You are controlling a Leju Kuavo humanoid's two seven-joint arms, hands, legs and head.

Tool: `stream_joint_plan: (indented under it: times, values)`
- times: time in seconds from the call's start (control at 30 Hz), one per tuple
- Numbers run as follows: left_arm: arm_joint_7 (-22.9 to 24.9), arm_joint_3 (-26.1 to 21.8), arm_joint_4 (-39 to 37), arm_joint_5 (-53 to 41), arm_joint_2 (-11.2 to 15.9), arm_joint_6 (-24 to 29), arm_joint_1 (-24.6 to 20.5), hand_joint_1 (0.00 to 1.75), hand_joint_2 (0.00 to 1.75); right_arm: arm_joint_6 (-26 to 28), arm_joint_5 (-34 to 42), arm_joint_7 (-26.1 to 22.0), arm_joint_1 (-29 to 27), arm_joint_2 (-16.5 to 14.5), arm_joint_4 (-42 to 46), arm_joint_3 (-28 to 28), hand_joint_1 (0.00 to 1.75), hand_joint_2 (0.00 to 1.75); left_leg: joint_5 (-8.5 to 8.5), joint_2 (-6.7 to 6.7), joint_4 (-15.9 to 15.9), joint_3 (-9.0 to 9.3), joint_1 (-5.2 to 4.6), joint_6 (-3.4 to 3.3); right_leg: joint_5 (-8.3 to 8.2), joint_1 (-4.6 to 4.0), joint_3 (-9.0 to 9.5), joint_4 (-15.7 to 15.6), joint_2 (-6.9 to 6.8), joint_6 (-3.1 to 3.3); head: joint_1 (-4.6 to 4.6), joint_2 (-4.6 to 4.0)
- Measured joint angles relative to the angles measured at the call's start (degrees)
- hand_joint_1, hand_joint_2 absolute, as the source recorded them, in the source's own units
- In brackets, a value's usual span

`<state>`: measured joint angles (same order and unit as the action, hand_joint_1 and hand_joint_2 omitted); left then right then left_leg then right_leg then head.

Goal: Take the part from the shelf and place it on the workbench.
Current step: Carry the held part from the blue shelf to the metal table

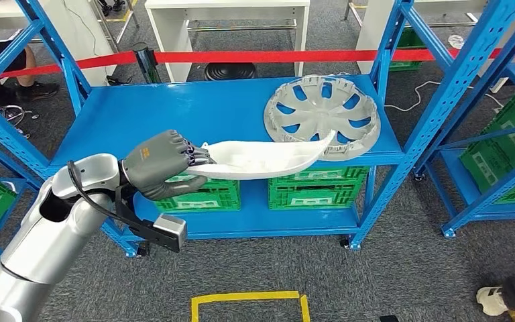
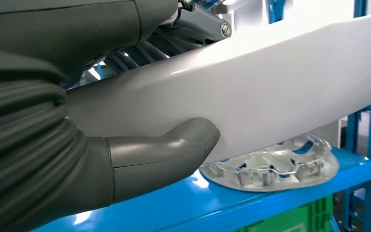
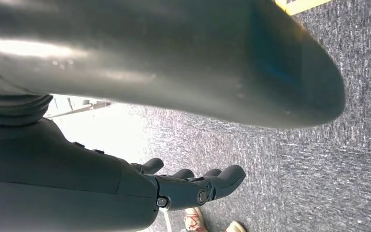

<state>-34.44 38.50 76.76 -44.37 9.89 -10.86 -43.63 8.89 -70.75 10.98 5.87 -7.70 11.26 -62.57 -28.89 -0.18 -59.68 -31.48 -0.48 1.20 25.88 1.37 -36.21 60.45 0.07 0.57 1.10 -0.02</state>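
My left hand [image 1: 159, 163] grips one end of a long, curved white part [image 1: 261, 158] and holds it level just above the front edge of the blue shelf [image 1: 174, 111]. The part's far tip overlaps a silver wheel cover [image 1: 322, 115] lying flat on the shelf's right side. In the left wrist view my thumb [image 2: 174, 150] presses against the white part [image 2: 270, 92], with the wheel cover [image 2: 275, 166] beneath it. My right hand [image 3: 193, 186] hangs over grey carpet, holding nothing, its fingers loosely extended.
Green crates [image 1: 312, 188] fill the lower shelf level. Blue rack uprights [image 1: 452, 87] stand on both sides, with another rack at the right. Red barrier tape [image 1: 268, 56] runs behind the shelf. Yellow floor tape [image 1: 248, 302] marks the carpet. A person's shoe [image 1: 493, 300] is at bottom right.
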Motion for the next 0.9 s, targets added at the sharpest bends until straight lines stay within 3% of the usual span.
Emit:
stream_joint_plan:
  times: [0.07,0.13,0.2,0.27,0.3,0.33,0.37,0.43,0.5,0.6,0.67,0.73,0.8,0.83,0.87,0.9]
  values:
    - [0.0,0.0,0.0,0.0,0.0,0.0,-0.2,1.75,1.75,-0.1,0.2,0.0,0.0,-0.1,0.0,-0.1,0.0,0.0,0.27,0.05,0.8,0.17,-0.34,-0.53,-0.56,0.05,-0.2,-0.3,0.12,-0.79,-0.01,0.0]
    - [-0.1,0.0,-0.2,0.0,0.0,0.0,-0.4,1.75,1.75,-0.2,0.5,0.0,0.0,-0.1,0.0,-0.2,0.0,0.0,1.06,0.42,1.4,0.06,-0.08,-1.25,-0.42,0.09,-0.49,-0.1,0.21,-1.38,-0.04,0.0]
    - [-0.2,0.1,-0.5,0.0,-0.1,0.0,-0.8,1.75,1.75,-0.3,0.6,0.1,0.0,-0.1,0.0,-0.3,0.0,0.0,1.89,1.09,2.1,-0.28,0.21,-2.0,2.32,0.08,-2.21,3.6,0.21,-1.67,-0.17,0.01]
    - [-0.3,0.2,-0.7,0.0,-0.2,-0.1,-1.0,1.75,1.75,-0.3,0.6,0.0,0.0,0.0,0.0,-0.3,0.0,0.0,2.27,1.85,2.0,-0.98,0.11,-2.4,6.4,0.02,-5.3,11.0,0.19,-1.91,-0.28,0.01]
    - [-0.3,0.3,-0.9,0.0,-0.2,-0.1,-1.0,1.75,1.75,-0.3,0.6,0.0,-0.1,0.0,0.0,-0.3,0.0,0.0,2.37,2.26,1.8,-1.32,0.07,-2.45,7.55,-0.01,-6.41,13.9,0.18,-2.03,-0.3,0.01]
    - [-0.4,0.5,-1.0,0.0,-0.2,-0.1,-1.0,1.75,1.75,-0.3,0.7,0.0,-0.1,0.1,0.0,-0.3,0.0,0.0,2.44,2.71,1.6,-1.67,0.05,-2.45,7.69,-0.01,-6.58,15.0,0.13,-2.12,-0.3,0.0]
    - [-0.4,0.6,-1.2,0.1,-0.2,-0.1,-1.0,1.75,1.75,-0.3,0.7,0.0,-0.2,0.1,0.0,-0.3,0.0,0.0,2.47,3.17,1.3,-1.99,0.07,-2.41,6.8,0.01,-5.53,13.7,-0.04,-2.18,-0.3,0.0]
    - [-0.4,0.8,-1.4,0.2,-0.2,-0.1,-1.0,1.75,1.75,-0.3,0.7,0.0,-0.2,0.1,0.0,-0.4,0.0,0.0,2.35,4.13,0.5,-2.56,0.08,-2.11,4.1,-0.05,-1.12,6.4,-1.55,-2.11,-0.32,0.01]
    - [-0.4,0.8,-1.4,0.3,-0.2,-0.1,-1.2,1.75,1.75,-0.4,0.7,0.0,-0.1,0.1,0.0,-0.4,0.0,0.0,2.13,4.89,-0.3,-2.99,-0.15,-1.49,2.7,-0.22,1.59,1.2,-2.89,-1.48,-0.27,0.01]
    - [-0.5,0.9,-1.5,0.4,-0.3,-0.1,-1.3,1.75,1.75,-0.4,0.6,0.0,-0.2,0.1,0.0,-0.4,0.0,0.0,2.29,5.82,-0.3,-3.04,-0.31,-0.46,2.13,-0.35,1.36,0.5,-1.94,-0.22,-0.23,0.0]
    - [-0.5,0.9,-1.5,0.4,-0.3,-0.1,-1.4,1.75,1.75,-0.4,0.5,0.0,-0.2,0.1,0.0,-0.4,0.0,0.0,1.08,4.36,-1.5,-3.54,-0.09,0.32,1.57,-0.11,1.12,0.2,-1.17,0.5,-0.2,0.0]
    - [-0.4,0.9,-1.5,0.5,-0.2,-0.1,-1.4,1.75,1.75,-0.4,0.4,0.0,-0.2,0.1,0.0,-0.4,0.0,0.0,-2.59,1.69,-6.7,-5.57,0.19,1.02,1.05,0.09,0.73,0.1,-0.5,0.98,-0.16,0.01]
    - [-0.4,0.9,-1.7,0.5,-0.1,-0.1,-1.3,1.75,1.75,-0.1,0.4,0.0,-0.1,0.1,0.0,-0.4,0.0,0.0,-6.04,0.67,-13.8,-8.17,0.31,1.26,0.6,0.07,0.16,0.1,0.24,1.14,-0.16,0.01]
    - [-0.3,0.9,-1.7,0.5,-0.1,-0.1,-1.3,1.75,1.75,0.2,0.4,0.0,-0.1,0.1,0.0,-0.4,0.0,0.0,-6.45,0.6,-15.4,-8.62,0.33,1.2,0.39,0.04,-0.1,0.1,0.63,1.12,-0.16,0.0]
    - [-0.3,0.9,-1.8,0.5,-0.1,-0.1,-1.2,1.75,1.75,0.5,0.3,0.1,-0.1,0.1,0.0,-0.4,0.0,0.0,-5.81,0.55,-14.9,-8.04,0.33,1.04,0.19,0.01,-0.32,0.2,0.97,1.05,-0.16,0.0]
    - [-0.2,0.9,-1.8,0.5,-0.1,-0.1,-1.3,1.75,1.75,0.7,0.3,0.1,-0.2,0.1,0.0,-0.4,0.0,0.0,-4.28,0.45,-12.1,-6.34,0.31,0.76,0.01,-0.01,-0.47,0.2,1.3,0.94,-0.16,0.0]
